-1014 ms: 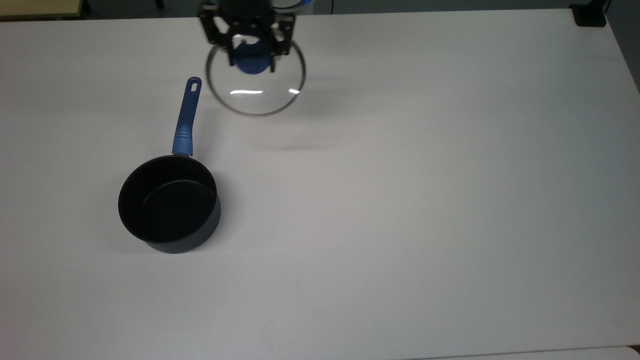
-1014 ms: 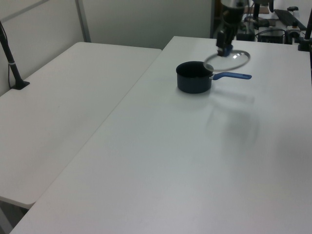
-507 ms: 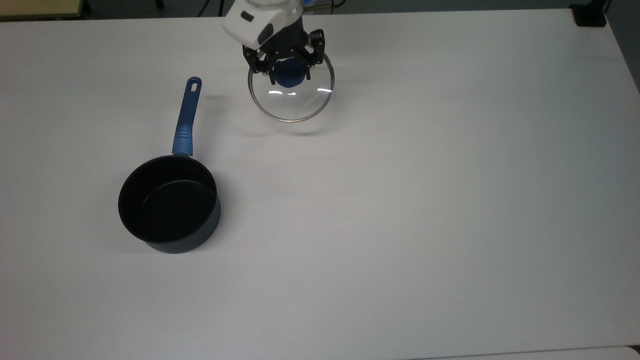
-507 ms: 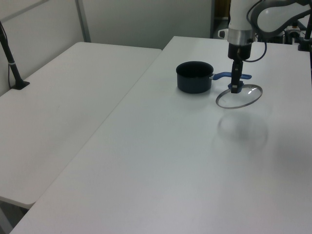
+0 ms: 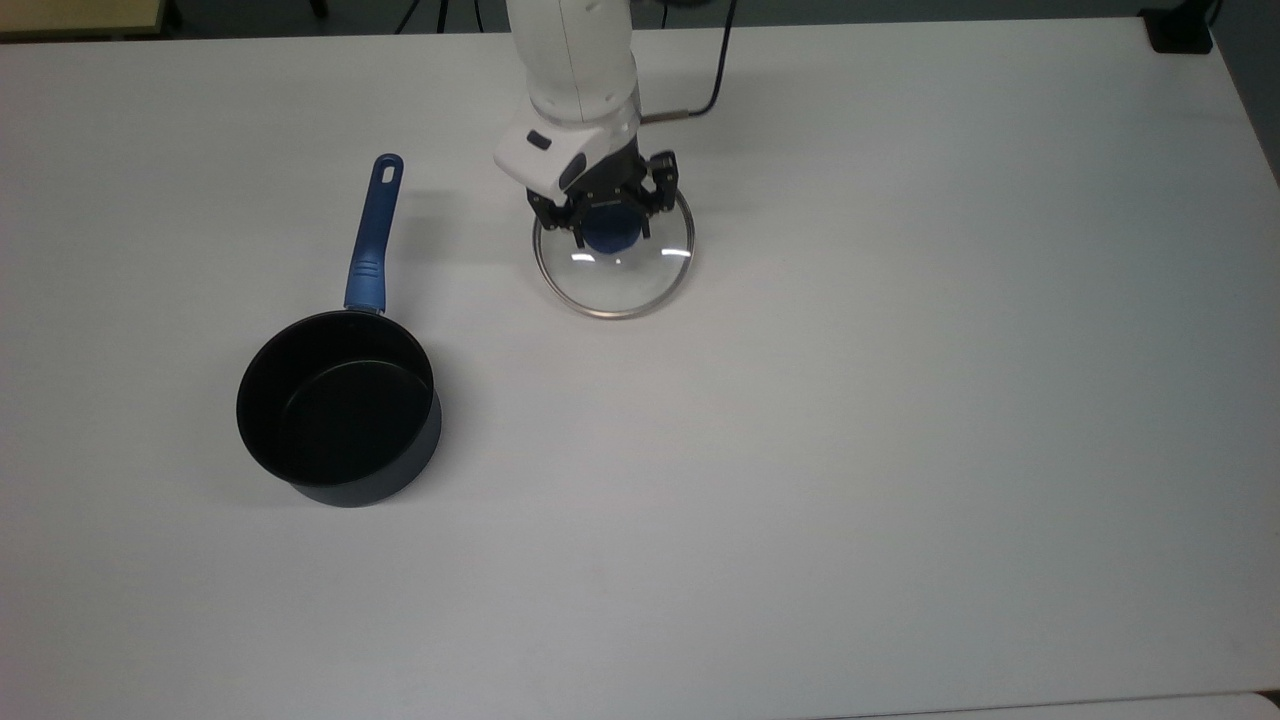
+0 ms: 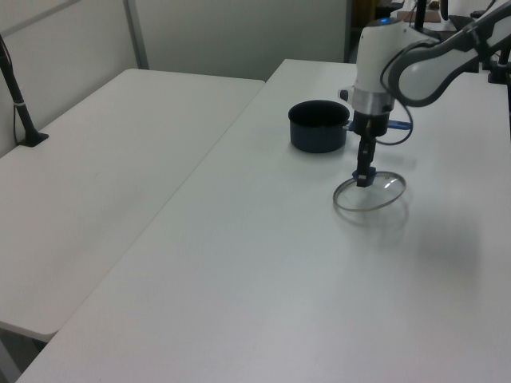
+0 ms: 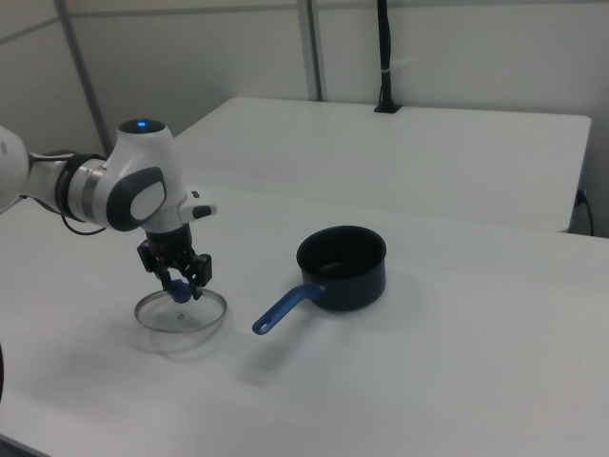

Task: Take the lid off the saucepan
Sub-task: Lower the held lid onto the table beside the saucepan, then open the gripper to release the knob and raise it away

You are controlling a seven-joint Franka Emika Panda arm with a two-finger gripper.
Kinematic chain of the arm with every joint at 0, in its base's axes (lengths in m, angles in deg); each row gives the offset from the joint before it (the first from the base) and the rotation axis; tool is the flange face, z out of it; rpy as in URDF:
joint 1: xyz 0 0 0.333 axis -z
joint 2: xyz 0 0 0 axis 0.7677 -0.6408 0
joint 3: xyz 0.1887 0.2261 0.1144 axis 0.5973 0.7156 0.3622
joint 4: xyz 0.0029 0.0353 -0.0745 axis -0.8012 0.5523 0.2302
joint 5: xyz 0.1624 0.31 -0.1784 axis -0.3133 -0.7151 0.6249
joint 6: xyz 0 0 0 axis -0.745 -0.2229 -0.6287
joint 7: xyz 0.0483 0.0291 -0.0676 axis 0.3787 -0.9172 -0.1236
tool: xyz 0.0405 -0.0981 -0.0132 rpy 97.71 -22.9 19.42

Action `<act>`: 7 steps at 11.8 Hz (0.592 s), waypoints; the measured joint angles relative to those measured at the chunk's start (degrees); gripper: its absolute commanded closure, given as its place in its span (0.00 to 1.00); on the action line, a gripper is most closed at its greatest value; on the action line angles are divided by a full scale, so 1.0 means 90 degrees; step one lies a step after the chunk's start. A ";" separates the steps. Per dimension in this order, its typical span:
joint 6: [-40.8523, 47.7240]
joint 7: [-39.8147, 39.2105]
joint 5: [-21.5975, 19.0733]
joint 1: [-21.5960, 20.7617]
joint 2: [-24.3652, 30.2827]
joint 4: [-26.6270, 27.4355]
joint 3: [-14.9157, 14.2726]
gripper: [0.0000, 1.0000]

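The saucepan [image 5: 338,410] [image 6: 318,125] [image 7: 343,267] stands uncovered on the white table, dark with a black inside; its blue handle points toward the top view's upper edge. The lid [image 5: 620,278] [image 6: 375,195] [image 7: 186,319], a clear glass disc with a metal rim, is well away from the pan, to the top view's right of the handle, low over or on the table. My gripper [image 5: 608,228] [image 6: 364,177] [image 7: 179,284] comes straight down onto the lid's centre and is shut on its blue knob.
The white table [image 5: 900,450] is bare to the top view's right and below the lid. A second white table [image 6: 104,175] adjoins it on the left view's left. A black post [image 7: 384,57] stands at the far table's edge.
The arm has carried the lid down and to the top view's right, from high above the table's far edge to table level. The saucepan stayed put.
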 measured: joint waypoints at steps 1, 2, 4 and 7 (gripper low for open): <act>-0.0267 0.0319 0.0039 0.0000 -0.0131 -0.0001 0.0026 0.43; -0.0461 0.0594 0.0131 -0.0001 -0.0215 -0.0011 0.0040 0.28; -0.0558 0.0956 0.0260 0.0000 -0.0274 -0.0031 0.0046 0.00; -0.0390 0.1642 0.0267 0.0028 -0.0241 -0.0294 0.0046 0.00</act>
